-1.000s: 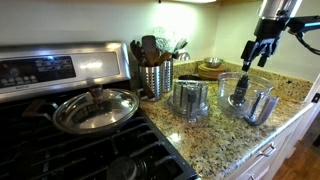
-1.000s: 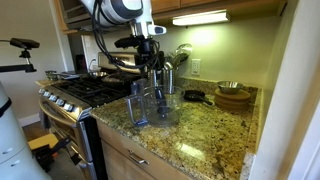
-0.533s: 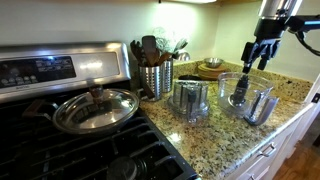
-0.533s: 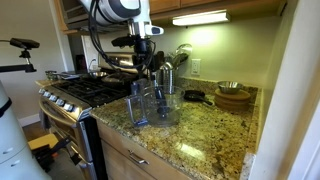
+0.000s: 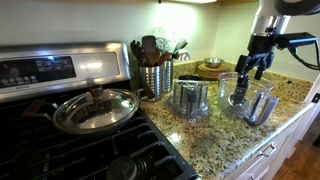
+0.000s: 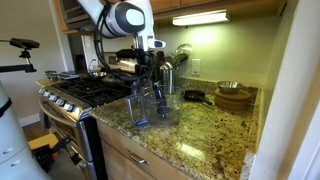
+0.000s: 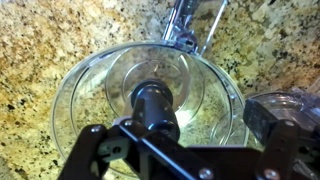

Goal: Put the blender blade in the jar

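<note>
Jaws spread wide on the gripper point(image 5: 255, 66), and there's nothing between them: in the wrist view the two finger assemblies sit far apart at the bottom of the frame, clear of everything. Look straight down past them and there it is, the blender blade point(image 7: 150, 100), a dark spindle standing upright dead centre in the jar point(image 7: 65, 100). The clear wall rings it all round, with the granite counter point(image 7: 40, 40) showing through.

In an exterior view the blade point(image 5: 240, 93) shows as a dark shape inside the see-through jar point(image 5: 252, 102), and the gripper hangs just above the rim, fingers pointing down. From the opposite side the gripper point(image 6: 150, 62) hovers over the jar point(image 6: 150, 102) at the counter's front edge. The ribbed cylinder point(image 5: 190, 98) stands beside the jar, and the utensil holder point(image 5: 155, 78) stands further back.

So where are we? By my read the gripper is coming down open to grasp the blade, which is in the jar and standing on its own. I can't tell whether its base is fully seated on the jar's hub. The next move calls for a clean, straight descent, fingers kept wide until they close on the spindle, so neither one clips the spindle top or the rim and tips the jar.
</note>
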Motion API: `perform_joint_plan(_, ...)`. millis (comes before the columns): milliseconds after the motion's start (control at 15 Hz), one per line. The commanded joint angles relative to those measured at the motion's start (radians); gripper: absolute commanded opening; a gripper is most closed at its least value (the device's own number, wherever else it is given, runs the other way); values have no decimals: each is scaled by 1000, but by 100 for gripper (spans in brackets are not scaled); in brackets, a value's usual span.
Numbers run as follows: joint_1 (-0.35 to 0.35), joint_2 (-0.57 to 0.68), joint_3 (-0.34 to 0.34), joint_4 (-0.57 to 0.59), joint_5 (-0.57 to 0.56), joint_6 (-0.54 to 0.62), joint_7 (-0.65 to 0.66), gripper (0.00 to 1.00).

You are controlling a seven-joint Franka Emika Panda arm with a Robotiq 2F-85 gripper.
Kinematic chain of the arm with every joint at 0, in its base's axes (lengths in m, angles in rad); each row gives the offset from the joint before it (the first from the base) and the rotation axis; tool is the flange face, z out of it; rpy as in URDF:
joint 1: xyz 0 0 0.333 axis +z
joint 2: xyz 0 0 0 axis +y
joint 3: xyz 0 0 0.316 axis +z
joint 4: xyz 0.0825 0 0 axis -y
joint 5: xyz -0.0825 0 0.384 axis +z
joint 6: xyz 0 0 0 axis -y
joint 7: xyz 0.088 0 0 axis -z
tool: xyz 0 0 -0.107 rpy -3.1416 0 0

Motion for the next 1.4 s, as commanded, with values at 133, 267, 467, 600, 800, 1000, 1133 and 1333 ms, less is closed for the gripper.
perform_joint_plan(133,-20,51,-12,7,-66,83,76,89)
perform_joint_plan(267,-23,64,-20,10,-79,96,92,82)
perform_joint_plan(467,-29,80,-29,14,-88,111,107,67)
perform_joint_plan(600,-29,90,-35,19,-87,119,109,50)
perform_joint_plan(800,-26,99,-42,23,-78,137,102,29)
perform_joint_plan(1000,-26,105,-45,32,-77,144,102,25)
perform_joint_plan(1133,-26,105,-48,39,-78,141,101,28)
perform_joint_plan(1333,-26,82,-47,33,-94,133,113,34)
